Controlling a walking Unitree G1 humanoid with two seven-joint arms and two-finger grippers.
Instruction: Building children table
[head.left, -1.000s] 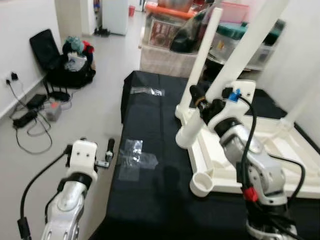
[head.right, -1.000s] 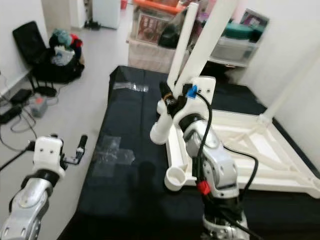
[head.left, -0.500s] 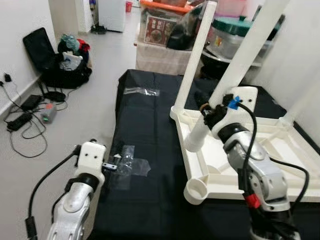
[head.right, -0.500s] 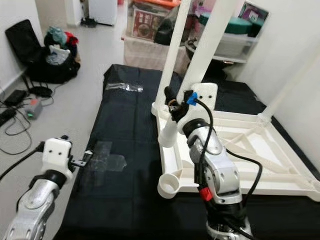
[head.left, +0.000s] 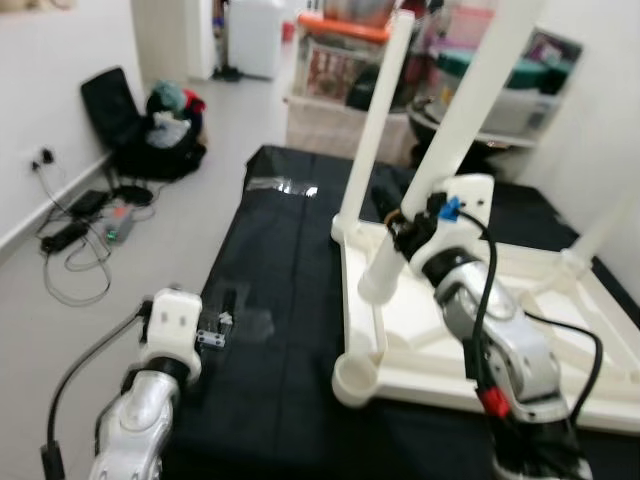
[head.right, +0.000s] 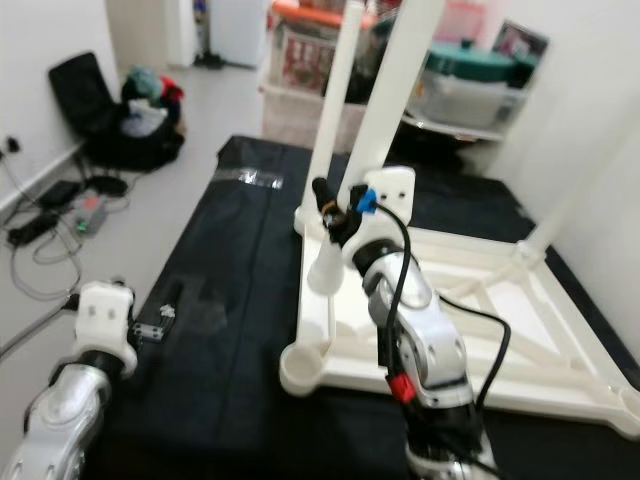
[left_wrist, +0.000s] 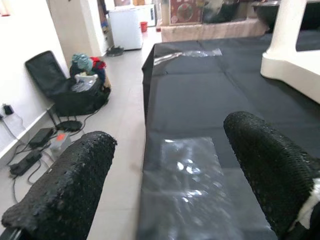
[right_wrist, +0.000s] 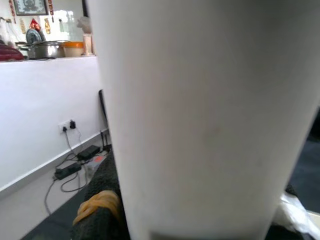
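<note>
The white children's table (head.left: 560, 375) lies upside down on a black cloth (head.left: 290, 250). One leg (head.left: 375, 120) stands at its far left corner. An empty round socket (head.left: 355, 378) is at the near left corner. My right gripper (head.left: 402, 222) is shut on a loose white table leg (head.left: 455, 110), which it holds tilted, its lower end over the frame's left rail. That leg (right_wrist: 200, 115) looms close, beside a black finger (right_wrist: 102, 210). My left gripper (left_wrist: 170, 180) is open low over the cloth, by a clear plastic sheet (left_wrist: 187, 165).
A black bag with clothes (head.left: 150, 120) and cables with a power strip (head.left: 80, 225) lie on the floor at the left. Storage boxes and bins (head.left: 340, 60) stand behind the cloth. A white wall closes the right side.
The whole view has shifted, so the camera moved. My left gripper has barely moved and is still by the plastic sheet. My right gripper still holds the leg.
</note>
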